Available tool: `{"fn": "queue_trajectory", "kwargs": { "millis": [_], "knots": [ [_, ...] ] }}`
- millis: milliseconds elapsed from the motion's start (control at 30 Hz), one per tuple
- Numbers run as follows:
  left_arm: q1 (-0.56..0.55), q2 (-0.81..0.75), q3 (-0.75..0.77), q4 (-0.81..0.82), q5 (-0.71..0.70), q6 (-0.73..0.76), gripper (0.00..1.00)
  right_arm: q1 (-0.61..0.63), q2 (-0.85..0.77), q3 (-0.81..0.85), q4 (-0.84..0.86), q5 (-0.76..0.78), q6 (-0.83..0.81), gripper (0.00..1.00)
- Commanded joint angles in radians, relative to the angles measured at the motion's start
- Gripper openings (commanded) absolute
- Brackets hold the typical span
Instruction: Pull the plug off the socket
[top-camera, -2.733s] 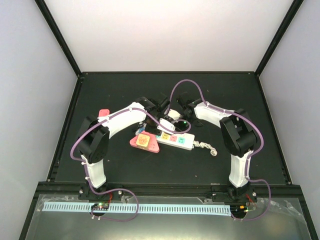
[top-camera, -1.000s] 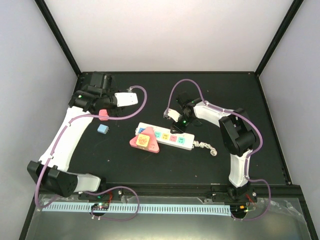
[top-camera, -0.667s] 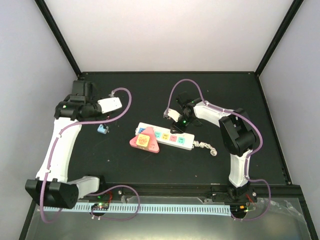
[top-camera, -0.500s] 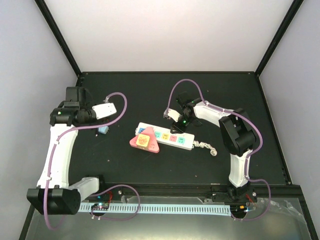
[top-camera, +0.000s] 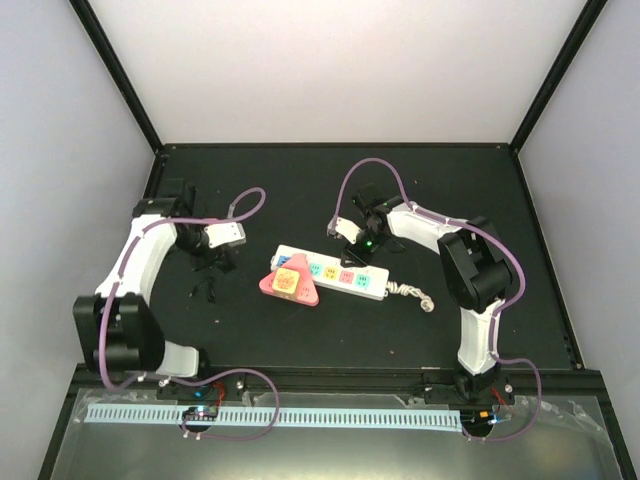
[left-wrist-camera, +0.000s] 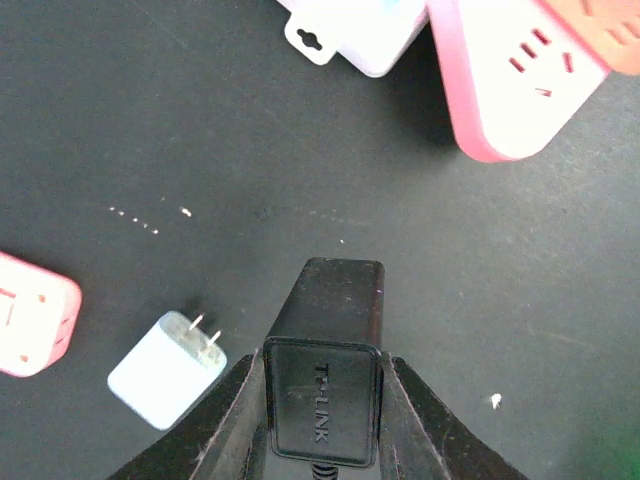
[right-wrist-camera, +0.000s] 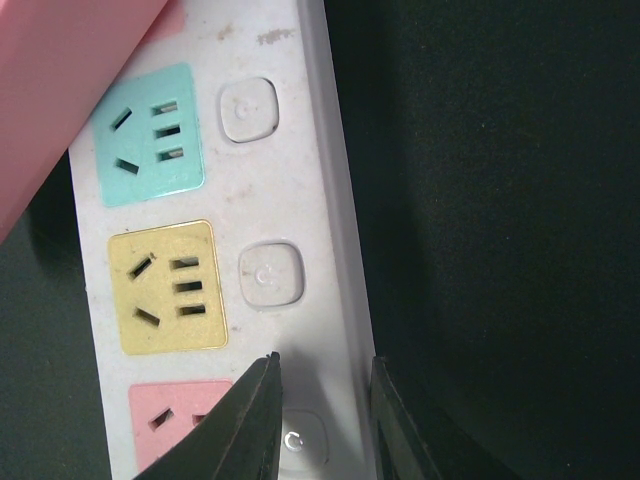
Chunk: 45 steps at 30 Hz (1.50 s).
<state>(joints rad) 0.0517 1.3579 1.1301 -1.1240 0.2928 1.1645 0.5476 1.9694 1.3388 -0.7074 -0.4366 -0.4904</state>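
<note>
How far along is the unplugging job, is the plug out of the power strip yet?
Done: the black plug is clear of the power strip, and the teal, yellow and pink outlets in the right wrist view are empty. In hand: the left gripper has its jaws shut on the plug, away from the strip; the right gripper is shut on the strip's edge. Left: probably just setting the plug down.

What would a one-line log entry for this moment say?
left gripper: shut on plug | right gripper: shut on socket | plug off socket
</note>
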Motion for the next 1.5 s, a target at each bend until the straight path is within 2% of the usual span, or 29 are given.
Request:
{"fn": "queue_trajectory", "kwargs": {
  "millis": [0,333,467,833,900,1067,1333,1367,1467],
  "knots": [
    [0.004,0.135,0.096,0.040,0.066,-0.037,0.10,0.008,0.084,-0.043,-0.015,0.105,0.000,0.28],
    [0.005,0.535,0.449,-0.029,0.125,-0.078,0.11,0.008,0.085,-0.041,-0.017,0.105,0.000,0.28],
    [0.005,0.650,0.535,-0.039,0.113,-0.081,0.12,0.009,0.086,-0.041,-0.015,0.106,0.002,0.28],
    [0.011,0.799,0.655,-0.089,0.136,-0.081,0.15,0.008,0.087,-0.041,-0.017,0.107,0.004,0.28],
    [0.018,0.812,0.670,-0.091,0.140,-0.088,0.20,0.008,0.086,-0.041,-0.015,0.108,0.004,0.28],
    [0.038,0.826,0.706,-0.085,0.124,-0.115,0.40,0.008,0.085,-0.041,-0.015,0.107,0.005,0.28],
    [0.045,0.747,0.679,-0.038,0.138,-0.158,0.65,0.008,0.085,-0.042,-0.015,0.107,0.006,0.29],
    [0.046,0.730,0.669,-0.030,0.143,-0.160,0.70,0.008,0.084,-0.042,-0.014,0.107,0.006,0.29],
    [0.045,0.671,0.640,-0.013,0.157,-0.174,0.97,0.008,0.082,-0.046,-0.012,0.107,0.005,0.30]
  ]
}}
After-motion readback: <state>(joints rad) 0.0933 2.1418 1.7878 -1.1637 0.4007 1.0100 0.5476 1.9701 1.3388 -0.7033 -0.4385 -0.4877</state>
